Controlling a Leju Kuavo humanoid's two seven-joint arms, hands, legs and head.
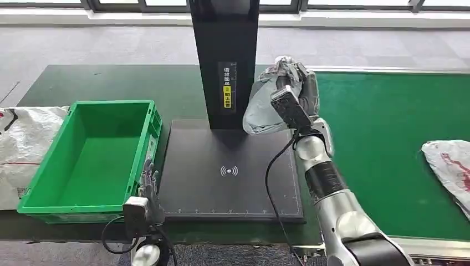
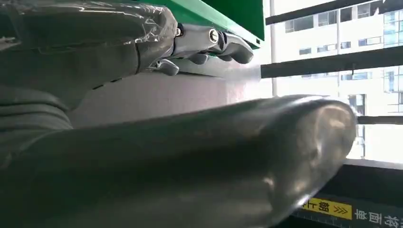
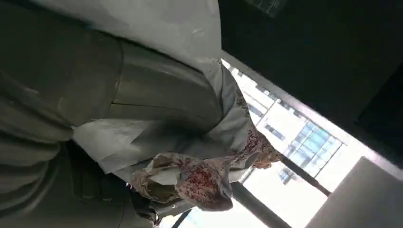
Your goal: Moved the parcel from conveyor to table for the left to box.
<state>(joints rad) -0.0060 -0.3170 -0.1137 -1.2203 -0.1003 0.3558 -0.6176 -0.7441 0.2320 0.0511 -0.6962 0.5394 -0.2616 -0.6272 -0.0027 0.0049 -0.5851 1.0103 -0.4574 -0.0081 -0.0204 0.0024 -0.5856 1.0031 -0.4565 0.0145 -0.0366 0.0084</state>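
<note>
Right hand (image 1: 296, 88) grips the grey parcel (image 1: 260, 108), holding it in the air above the back right corner of the black pad (image 1: 230, 172), just beside the black post (image 1: 224, 61). Parcel is off the green belt (image 1: 388, 149) and not touching the pad. In the right wrist view the thumb (image 3: 157, 95) presses into the pale wrap, and a crumpled end of the parcel (image 3: 199, 180) with red print sticks out past the fingers.

Left hand (image 1: 148, 185) sits low at the pad's front left corner, right next to the green crate (image 1: 91, 155). Fingers point up, spread a little, holding nothing (wrist view shows the fingertips (image 2: 228, 45) close under the crate's green edge (image 2: 223, 16), touching or not I can't tell).

Crate is left of the pad, open side up. A white bag (image 1: 22, 144) lies left of the crate, partly under its edge. Another white bag with red print (image 1: 451, 166) lies on the belt at far right, well apart from the right hand. Yellow label (image 1: 227, 97) is on the post's face.
</note>
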